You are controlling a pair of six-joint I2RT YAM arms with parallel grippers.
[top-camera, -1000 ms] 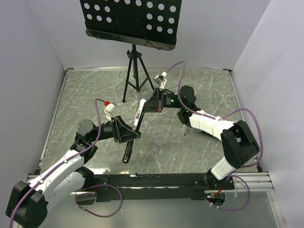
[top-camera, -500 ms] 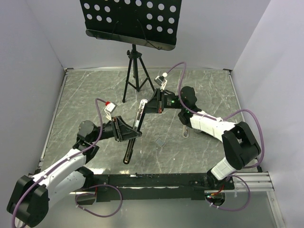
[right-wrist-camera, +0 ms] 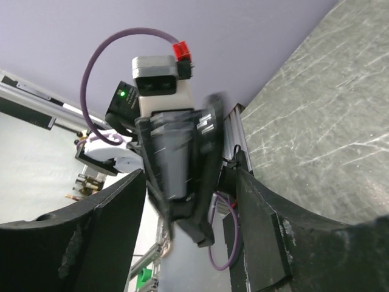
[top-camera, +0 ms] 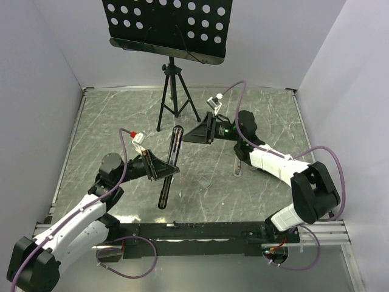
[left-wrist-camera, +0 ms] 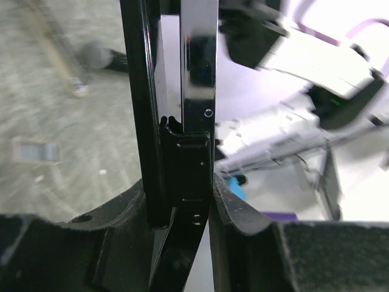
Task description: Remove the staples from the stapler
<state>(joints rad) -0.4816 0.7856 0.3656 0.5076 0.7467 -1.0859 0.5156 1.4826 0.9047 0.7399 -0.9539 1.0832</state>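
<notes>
Looking down from the top, I see my left gripper [top-camera: 165, 171] shut tight on the stapler [top-camera: 175, 145]. It holds the stapler about halfway along. Black bars stick out past the fingers, away from me. Another dark part pokes back under the hand, toward me. My right gripper [top-camera: 187, 137] is just beside the far tip of the stapler. I cannot tell from here if it touches. The staples [top-camera: 205, 180] lie on the table [top-camera: 109, 121]. They are off to the right of the left gripper and a bit nearer to me than the right gripper. Nothing holds them.

From the left wrist, the left gripper [left-wrist-camera: 182, 204] has the stapler [left-wrist-camera: 197, 91] standing straight up in its grip. The fingers [left-wrist-camera: 255, 237] squeeze the stapler's black block from both sides. Two bars run away from the hand side by side. The left one is dull black and the right one is shiny. The staples [left-wrist-camera: 35, 151] show as a small pale block on the table. They are off to the left of the fingers and well apart from them.

From the right wrist, the right gripper [right-wrist-camera: 191, 176] is wide open, and I see nothing held in it. Its fingers [right-wrist-camera: 91, 231] stand far apart. Through the gap I see the other arm's wrist, all blurry. I cannot pick out the stapler for sure here.
</notes>
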